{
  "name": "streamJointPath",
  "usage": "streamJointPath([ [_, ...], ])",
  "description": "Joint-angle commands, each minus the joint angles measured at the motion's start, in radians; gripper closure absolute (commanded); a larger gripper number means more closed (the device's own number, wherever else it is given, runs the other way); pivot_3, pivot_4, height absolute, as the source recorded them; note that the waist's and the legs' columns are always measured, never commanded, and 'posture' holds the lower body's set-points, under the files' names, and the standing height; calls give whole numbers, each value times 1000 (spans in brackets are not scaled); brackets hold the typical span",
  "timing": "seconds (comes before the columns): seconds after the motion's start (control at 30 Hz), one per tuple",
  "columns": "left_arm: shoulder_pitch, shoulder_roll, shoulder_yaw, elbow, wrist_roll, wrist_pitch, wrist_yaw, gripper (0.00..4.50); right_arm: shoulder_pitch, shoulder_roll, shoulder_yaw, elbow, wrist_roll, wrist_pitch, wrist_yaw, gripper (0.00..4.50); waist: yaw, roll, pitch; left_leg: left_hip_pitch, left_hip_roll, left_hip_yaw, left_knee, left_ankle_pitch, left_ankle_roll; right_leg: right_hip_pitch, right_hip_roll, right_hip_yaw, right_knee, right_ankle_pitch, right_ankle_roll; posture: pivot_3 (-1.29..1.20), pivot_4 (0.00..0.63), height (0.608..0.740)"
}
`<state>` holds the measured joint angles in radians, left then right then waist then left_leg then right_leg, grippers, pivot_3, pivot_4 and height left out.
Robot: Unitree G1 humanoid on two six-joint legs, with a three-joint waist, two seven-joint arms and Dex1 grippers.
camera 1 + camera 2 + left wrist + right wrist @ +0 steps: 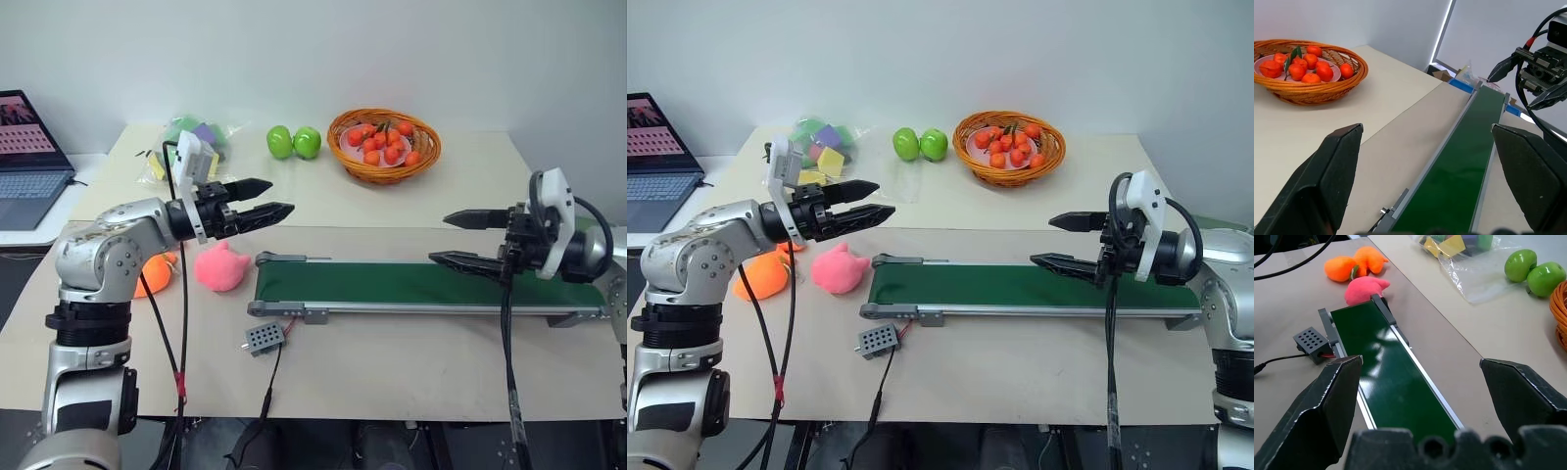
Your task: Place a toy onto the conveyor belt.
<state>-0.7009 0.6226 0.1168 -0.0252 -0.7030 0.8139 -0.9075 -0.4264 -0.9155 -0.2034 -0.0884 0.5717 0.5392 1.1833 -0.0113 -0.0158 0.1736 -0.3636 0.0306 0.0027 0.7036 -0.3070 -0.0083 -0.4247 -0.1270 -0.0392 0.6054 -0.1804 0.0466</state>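
The left gripper hangs in the air with its two black fingers spread apart and nothing between them, its tips pointing across the table toward the other arm. Below and just behind those fingertips lies the pink plush, resting on the table beside the near roller end of the conveyor belt. The toy, a small rounded orange plush with a green mark on one side, sits on the table farther back under the left forearm, touching a second, lobed orange plush; both are well apart from either set of fingers and off the belt. The right gripper hovers over the far stretch of the belt, fingers also spread wide and empty, tips aimed back toward the left gripper. The green belt surface between the two grippers carries nothing. A small grey perforated box with a cable lies on the table just in front of the belt's near end. Beyond the left fingertips stand two green apples, a wicker basket of small oranges, and a clear bag of coloured blocks.
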Motion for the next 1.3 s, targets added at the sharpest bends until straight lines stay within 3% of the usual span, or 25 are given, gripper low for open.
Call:
streamJointPath([
  [0.03, -5, 10, 26, -31, -10, 6, 16, 8, -41, 8, 1, 2, 1, -20, -5, 0, 0, 0, 0, 0, 0, 0, 0, 0, 0, 0, 0, 0, 0, 0, 0, 0, 150, 738],
  [0.63, 26, 60, 65, -35, -17, -10, 9, 8, -88, 28, 55, 28, -22, -45, -6, 0, -1, 0, 0, 0, 0, 0, 0, 0, 0, 0, 0, 0, 0, 0, 0, 0, 150, 738],
  [0.87, 65, 114, 163, 36, 10, -15, 55, 8, -125, 42, 85, 60, -38, -60, 2, 0, -3, 0, 0, 0, 0, 0, 0, 0, 0, 0, 0, 0, 0, 0, 0, 0, 150, 738],
  [1.03, 173, 171, 265, 114, 157, -221, 159, 8, -177, 71, 123, 104, -59, -79, 20, 0, -7, 0, 0, 0, 0, 0, 0, 0, 0, -1, 0, 0, 0, 0, 0, 0, 150, 738],
  [1.3, 346, 158, 517, 183, 60, -114, 257, 8, -267, 114, 187, 189, -100, -104, 79, 0, 3, -3, 2, -1, 0, 0, 0, 0, 0, -1, 0, 0, -1, 0, 0, 0, 150, 738],
])
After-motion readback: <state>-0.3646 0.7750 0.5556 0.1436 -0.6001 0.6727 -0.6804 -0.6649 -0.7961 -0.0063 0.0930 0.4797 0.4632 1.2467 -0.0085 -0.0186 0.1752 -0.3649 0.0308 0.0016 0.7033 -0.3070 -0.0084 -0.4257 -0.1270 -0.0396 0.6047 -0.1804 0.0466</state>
